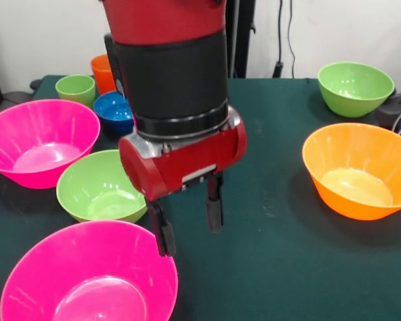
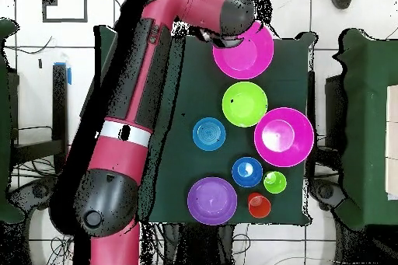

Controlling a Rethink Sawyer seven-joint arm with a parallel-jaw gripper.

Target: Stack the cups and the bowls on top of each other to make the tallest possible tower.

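Note:
My gripper is open and empty, hanging well above the table, its left finger seen against the far rim of the near pink bowl. A green bowl and a second pink bowl stand to its left. Behind them are a blue bowl, the light-green cup and the orange cup. The big orange bowl and another green bowl stand on the right. The overhead view adds the purple bowl and a second blue bowl. All stand apart; nothing is nested.
The table has a dark green cloth. A dark object lies at its right edge by the far green bowl. In the overhead view my arm hides one side of the table.

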